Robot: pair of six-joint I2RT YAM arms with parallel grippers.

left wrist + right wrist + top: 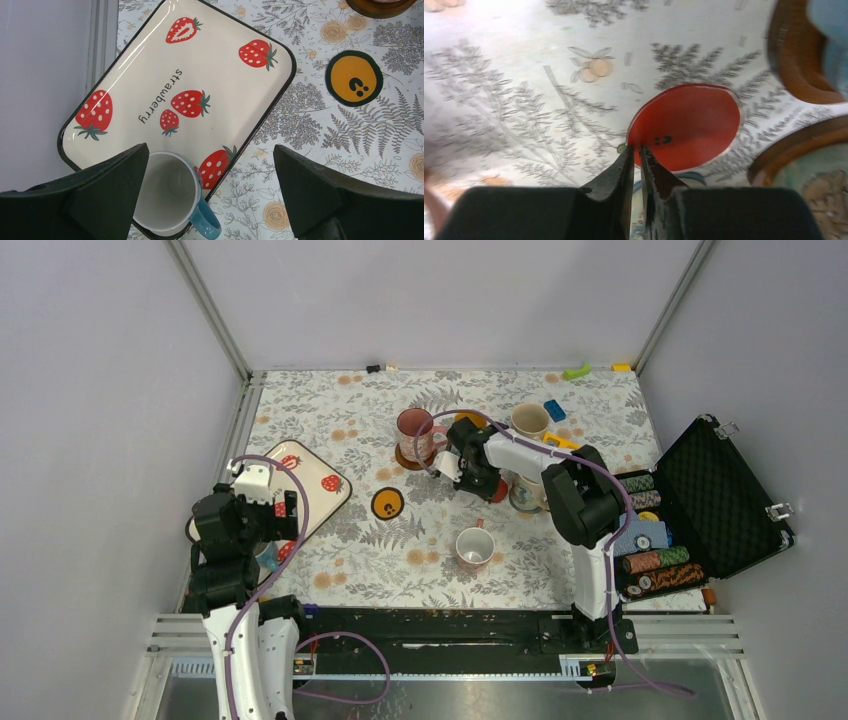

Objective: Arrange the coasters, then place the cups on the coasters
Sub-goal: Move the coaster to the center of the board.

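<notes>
**Right gripper (pixel 638 149) pinching red coaster (pixel 694 125)**

The fingers are pressed together on the coaster's near rim, which lies on the floral tablecloth (pixel 514 100) (a brown coaster (pixel 791 70) sits just beside it). The left gripper (pixel 210 152) is spread wide above a blue-handled cup (pixel 165 192) on the strawberry tray (pixel 220 75).

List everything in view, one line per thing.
Mugs: at least five; pink mug far centre, cream mug far right, white mug near centre, blue-handled mug at tray corner, half-hidden mug under right arm.
Coasters: orange coaster, centre; red coaster, beneath right arm; brown coasters, at least two, one under pink mug.
Tray: one, cream with red strawberries, left.
Case: one, black, open, right; holds chips.
Bits: blue block, green piece, yellow piece, far side.
Left gripper: open, above tray.
Right gripper: shut on red coaster's edge.
</notes>
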